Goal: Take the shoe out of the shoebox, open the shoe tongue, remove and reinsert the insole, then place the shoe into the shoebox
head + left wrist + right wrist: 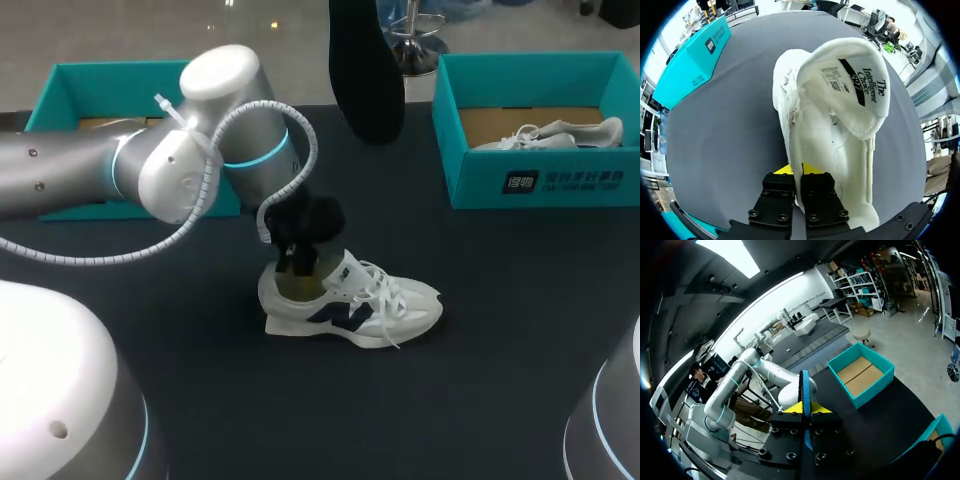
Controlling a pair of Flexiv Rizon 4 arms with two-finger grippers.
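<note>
I have my left gripper (801, 172) pinched shut on the heel collar of the white sneaker (350, 300), steadying it upright on the dark table (500, 350), while my right gripper (804, 409) clamps the black insole (365, 70) aloft, presumably ready for reinsertion.

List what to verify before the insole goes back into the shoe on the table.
1. Insole is out of the shoe and clamped in the right gripper, raised above the table: ok.
2. Left gripper is shut on the shoe's collar near the heel, steadying it: ok.
3. Tongue is folded forward, leaving the opening uncovered: ok.
4. Shoe stands sole-down on the table: ok.
5. Insole's toe end is turned toward the shoe's toe: cannot tell.
</note>
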